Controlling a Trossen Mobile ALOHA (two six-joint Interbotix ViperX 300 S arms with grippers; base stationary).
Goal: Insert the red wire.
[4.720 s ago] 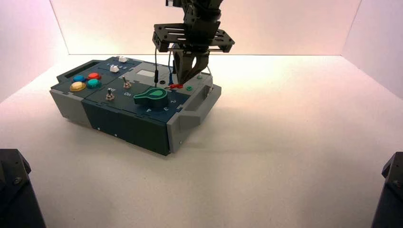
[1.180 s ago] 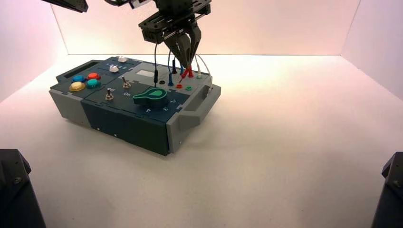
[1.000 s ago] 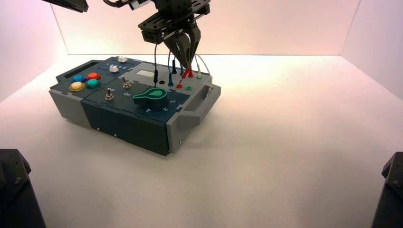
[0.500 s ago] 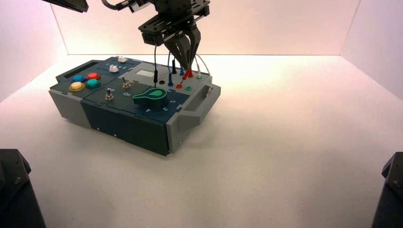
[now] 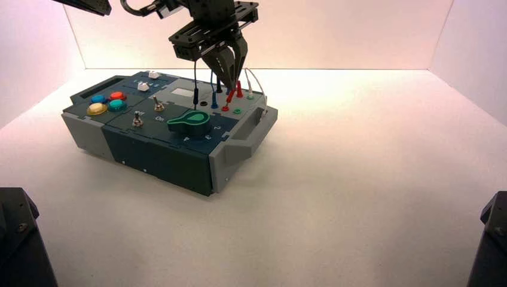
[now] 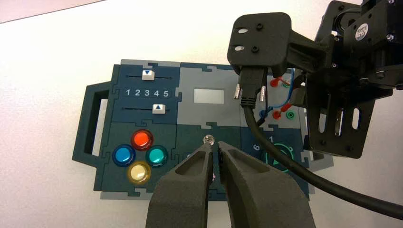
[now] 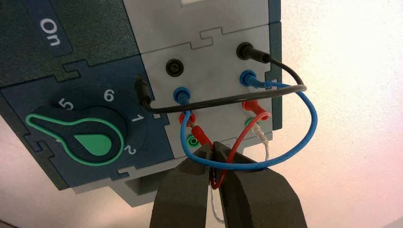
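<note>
The red wire [image 7: 236,142] arches between two red plugs. The far plug [image 7: 252,107] stands in the far red socket. My right gripper [image 7: 212,145] is shut on the near red plug [image 7: 199,134], which is tilted, its tip at the mouth of the near red socket [image 7: 184,118]. I cannot tell whether the tip is inside. In the high view the right gripper [image 5: 232,85] hangs over the box's [image 5: 155,152] far right corner with the plug [image 5: 230,95] above the socket [image 5: 225,108]. My left gripper [image 6: 214,145] is shut and empty, high above the box.
A blue wire [image 7: 311,121] loops across my right fingers. A black wire [image 7: 228,99] crosses the sockets, one plug [image 7: 142,92] hanging beside the green knob [image 7: 90,142]. A white lead [image 7: 261,135] and a green socket [image 7: 192,140] sit next to the red one.
The right gripper has shifted slightly left and tilted, carrying the red plug toward the near red socket. Several seconds back that plug lay flat on the box.
</note>
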